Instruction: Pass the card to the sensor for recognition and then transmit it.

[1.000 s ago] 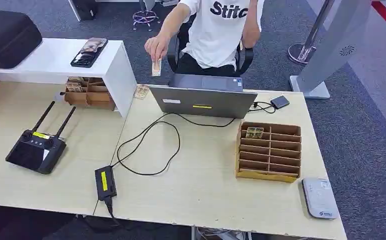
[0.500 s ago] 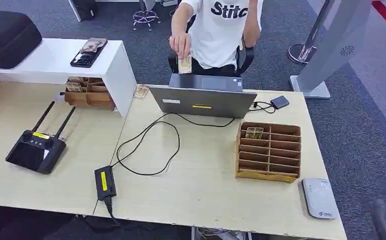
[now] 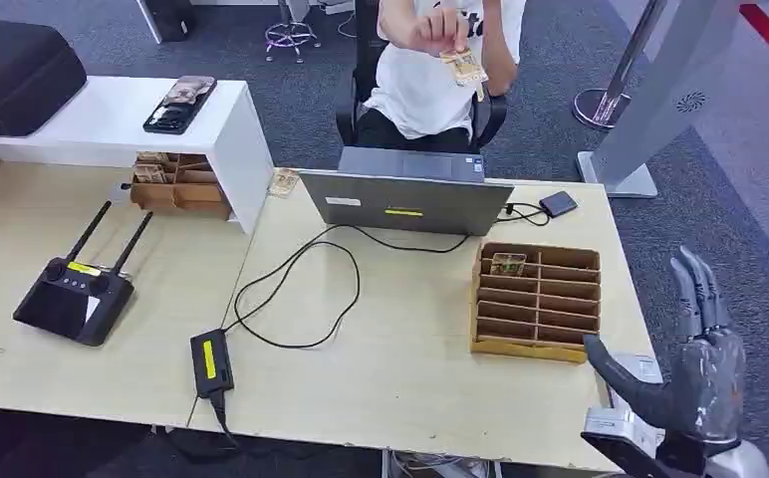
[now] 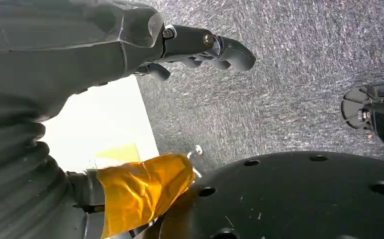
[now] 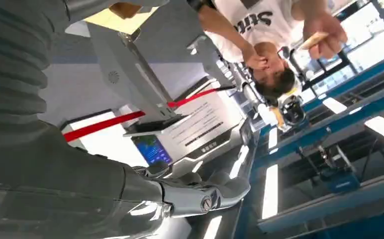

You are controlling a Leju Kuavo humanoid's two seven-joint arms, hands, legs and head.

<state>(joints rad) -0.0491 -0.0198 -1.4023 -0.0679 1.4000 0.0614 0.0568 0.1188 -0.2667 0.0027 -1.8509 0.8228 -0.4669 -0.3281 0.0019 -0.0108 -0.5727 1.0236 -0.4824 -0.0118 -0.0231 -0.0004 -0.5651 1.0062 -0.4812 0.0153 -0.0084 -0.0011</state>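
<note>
At the far left of the worktop (image 3: 381,378), beside the white shelf (image 3: 102,124): a black remote controller (image 3: 72,295), flat and untouched. Further right, a power adapter (image 3: 209,360) near the front edge and a laptop (image 3: 400,195) at the far edge.

Above and beyond the laptop, well off the worktop: the card (image 3: 463,67), pinched in a person's hand (image 3: 432,28) and held up in the air. Looks thin, light and fairly stiff, probably slick on its faces. Best taken by a free edge or corner, away from the person's fingertips, with a light pinch across both faces. Likely to slip or bend under a hard squeeze.

Right of the laptop, a slotted wooden organiser (image 3: 537,299) with another card (image 3: 507,264) standing in its far-left slot.

At the near right corner: the right hand (image 3: 694,370), raised with the palm turned inward, fingers (image 3: 697,289) straight and close together, thumb out to the left. Holds nothing and touches nothing. Just behind the thumb, a white reader (image 3: 645,366), probably the sensor, partly hidden.

Down by the floor, in the left wrist view: the left hand (image 4: 195,47), nothing in its fingers, bent a little. Cannot tell how far open.
</note>
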